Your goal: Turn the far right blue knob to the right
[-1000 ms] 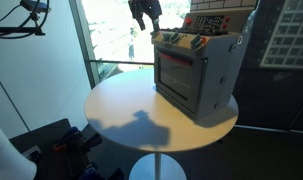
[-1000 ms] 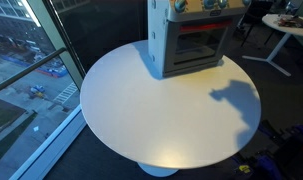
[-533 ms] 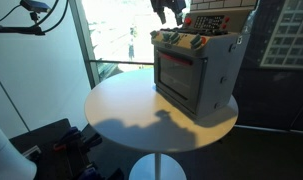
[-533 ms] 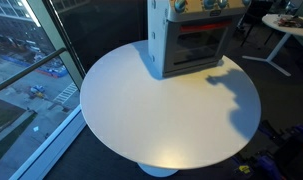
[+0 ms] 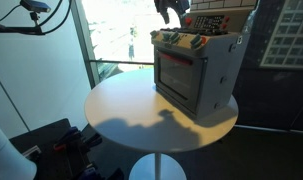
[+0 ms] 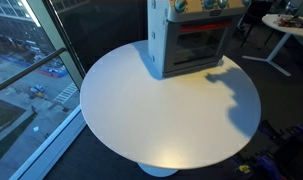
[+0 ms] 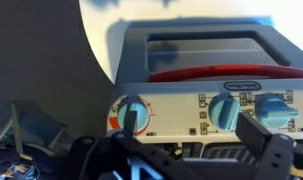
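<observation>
A grey toy oven stands at the back of the round white table; it also shows in an exterior view. In the wrist view its control panel carries three blue knobs: one inside a red-orange ring, a middle one, and the far right one at the frame's edge. My gripper hangs just above the oven's top, open and empty. In the wrist view its dark fingers straddle the panel without touching a knob.
The oven's red-trimmed glass door faces the table's middle. A glass window wall runs behind the table. Dark gear lies on the floor. A second white table stands beyond the oven.
A second ago my gripper was left of the oven; it moved right to above the oven's top and has barely shifted in the last half second. Its shadow slid toward the oven.
</observation>
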